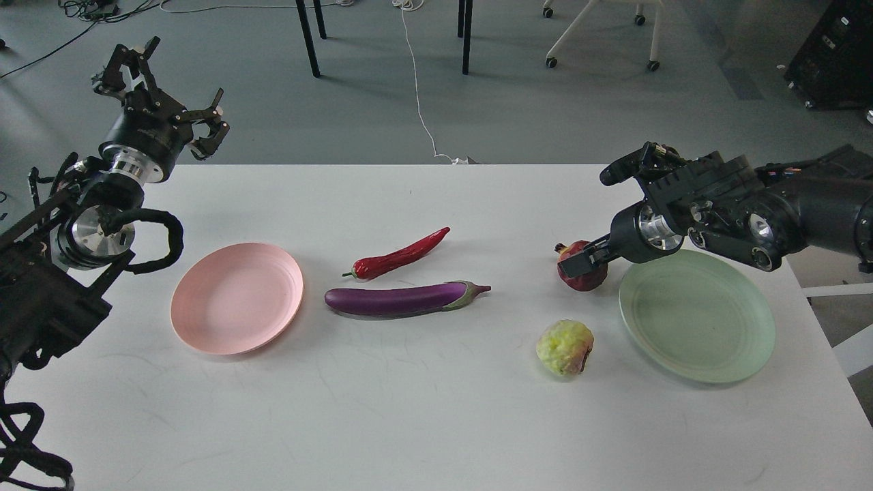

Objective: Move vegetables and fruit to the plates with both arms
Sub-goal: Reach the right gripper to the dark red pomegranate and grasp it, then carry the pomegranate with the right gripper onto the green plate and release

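Head view: showing no readable writing or labels anywhere. Hanging above the tabletop's (423, 423) far left corner, left end effector (160, 92) with fingers spread apart, gripping nothing. Reaching in low from the right, right end effector (585, 259) overlapping the dark red fruit (580, 278) on its upper right side; finger spacing impossible to tell, contact uncertain. Lying in the middle, purple eggplant (402, 299) with red chili pepper (399, 257) just behind, apart. Sitting nearer, yellow-green fruit (565, 348), alone. Flanking these, pink plate (237, 298) at left and mint green plate (697, 315) at right, both bare. Standing beyond the tabletop: chair legs (310, 37), a white cable (421, 116) trailing across the floor.
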Tool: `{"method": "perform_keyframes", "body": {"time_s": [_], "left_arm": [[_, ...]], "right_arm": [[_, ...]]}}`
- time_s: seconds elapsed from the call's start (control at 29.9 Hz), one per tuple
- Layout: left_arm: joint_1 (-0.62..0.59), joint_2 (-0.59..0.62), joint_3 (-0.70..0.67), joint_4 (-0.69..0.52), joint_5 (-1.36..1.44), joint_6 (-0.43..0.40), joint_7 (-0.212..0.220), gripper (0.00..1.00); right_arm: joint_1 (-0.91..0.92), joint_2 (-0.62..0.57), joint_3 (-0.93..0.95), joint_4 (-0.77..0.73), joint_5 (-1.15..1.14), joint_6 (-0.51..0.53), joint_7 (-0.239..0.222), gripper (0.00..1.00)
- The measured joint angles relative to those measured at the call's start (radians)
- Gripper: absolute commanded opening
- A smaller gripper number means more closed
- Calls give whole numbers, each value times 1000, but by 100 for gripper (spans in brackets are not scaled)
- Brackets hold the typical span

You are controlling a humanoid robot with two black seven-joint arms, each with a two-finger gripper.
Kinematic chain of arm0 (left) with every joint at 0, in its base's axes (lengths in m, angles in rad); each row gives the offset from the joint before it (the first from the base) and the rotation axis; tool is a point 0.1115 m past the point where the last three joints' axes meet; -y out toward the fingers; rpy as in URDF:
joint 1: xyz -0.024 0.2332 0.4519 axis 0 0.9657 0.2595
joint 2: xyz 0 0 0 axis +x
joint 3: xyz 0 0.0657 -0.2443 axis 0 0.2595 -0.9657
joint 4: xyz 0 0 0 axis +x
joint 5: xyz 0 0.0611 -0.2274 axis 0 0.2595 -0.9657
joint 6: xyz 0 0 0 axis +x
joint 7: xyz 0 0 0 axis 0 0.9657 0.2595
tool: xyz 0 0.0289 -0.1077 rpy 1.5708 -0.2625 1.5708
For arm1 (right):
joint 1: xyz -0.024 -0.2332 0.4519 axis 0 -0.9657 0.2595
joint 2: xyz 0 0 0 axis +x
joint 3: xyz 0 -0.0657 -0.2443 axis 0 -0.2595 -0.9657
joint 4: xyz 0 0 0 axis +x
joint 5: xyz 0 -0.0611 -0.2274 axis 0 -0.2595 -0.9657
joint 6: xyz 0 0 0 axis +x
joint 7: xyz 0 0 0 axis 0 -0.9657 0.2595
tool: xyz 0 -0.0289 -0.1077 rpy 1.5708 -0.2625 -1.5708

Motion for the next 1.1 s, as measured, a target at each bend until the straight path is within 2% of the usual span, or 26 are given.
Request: {"method": "perform_keyframes", "body": {"time_s": [0.1,0.23,0.4,0.57,0.7,0.84,0.97,1.04,1.1], "left_arm": [[1,2,0,0,2,0,0,98],[3,8,2,1,2,0,0,98],[3,13,2,1,2,0,0,98],[3,29,0,0,1,0,0,98],[3,36,1,-1,1,0,1,98],[5,36,3,-2,1,0,1,98],[10,38,5,-2,1,4,2,98],[12,38,5,-2,1,7,2,98],[14,37,6,-2,1,9,2,98]], "right_arm": [[-13,22,-3,-12,0,-5,0,58],[6,27,-35,-9,-3,-3,-4,45],[106,-46,-40,72,5,1,-5,44],[190,-231,-45,206,-23,1,-8,46],[164,-368,-46,234,-134,-2,-8,48],[82,-441,-34,235,-198,-34,-6,53],[-7,-449,-34,205,-210,-101,-6,65],[-35,-442,-33,177,-211,-123,-7,79],[-53,-429,-33,154,-211,-134,-9,97]]}}
